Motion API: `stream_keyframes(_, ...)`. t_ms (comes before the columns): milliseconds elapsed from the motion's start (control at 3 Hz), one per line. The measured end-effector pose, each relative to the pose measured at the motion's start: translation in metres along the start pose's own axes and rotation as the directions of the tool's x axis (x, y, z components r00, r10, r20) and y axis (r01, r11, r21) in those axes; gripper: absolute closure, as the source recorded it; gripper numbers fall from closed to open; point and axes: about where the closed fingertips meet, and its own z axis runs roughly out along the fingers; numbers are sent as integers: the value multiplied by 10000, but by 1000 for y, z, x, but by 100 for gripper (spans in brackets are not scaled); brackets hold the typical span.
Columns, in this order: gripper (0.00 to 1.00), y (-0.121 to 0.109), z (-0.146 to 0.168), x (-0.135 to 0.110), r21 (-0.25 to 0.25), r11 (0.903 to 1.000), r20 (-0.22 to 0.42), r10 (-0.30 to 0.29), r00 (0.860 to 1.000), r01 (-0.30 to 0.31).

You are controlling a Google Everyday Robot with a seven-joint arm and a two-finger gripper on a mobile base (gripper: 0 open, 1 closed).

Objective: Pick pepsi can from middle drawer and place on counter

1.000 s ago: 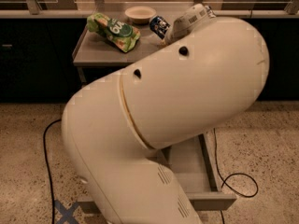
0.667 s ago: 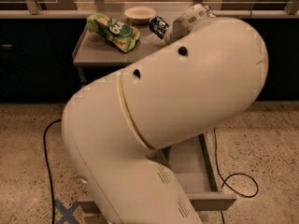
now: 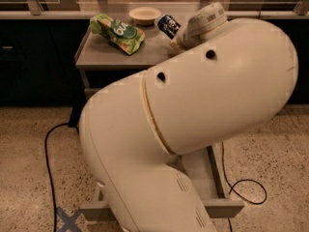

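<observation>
Pepsi can (image 3: 168,25): dark blue, tilted, upper end leaning toward 11 o'clock. It sits over the far middle part of the counter (image 3: 145,57). Cannot tell whether its base touches the surface.

Pincer (image 3: 177,36): at the end of the pale wrist that reaches in from 2 o'clock. The can lies just beside it at about 11 o'clock, tight against the wrist tip. The tip is mostly hidden by the wrist and the arm's bulk, but the pincer is clenched on the can.

Also on the counter:
- Pale shallow bowl (image 3: 145,15), near the can at its 10 o'clock, by the far edge.
- Crumpled green snack bag (image 3: 118,33), at the can's 9 o'clock, lying flat with a clear gap between them.

Arm (image 3: 193,110): a large cream shell fills the middle of the view and covers the cabinet front.

Drawer (image 3: 219,178): pulled out at 6 o'clock, with only its right wall and front panel showing past the arm. Interior mostly hidden.

Floor: speckled. Dark cable (image 3: 248,187) looped at 4 o'clock, and a blue tape cross (image 3: 67,220) at 7 o'clock.
</observation>
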Motion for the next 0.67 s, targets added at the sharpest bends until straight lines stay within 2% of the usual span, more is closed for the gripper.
stream_keyframes(333,100,-10,-12,5,-199,9998,272,10,9996,-4)
stream_keyframes(667,100,-32,-34,6,-403,9979,1333,562,9895,-513)
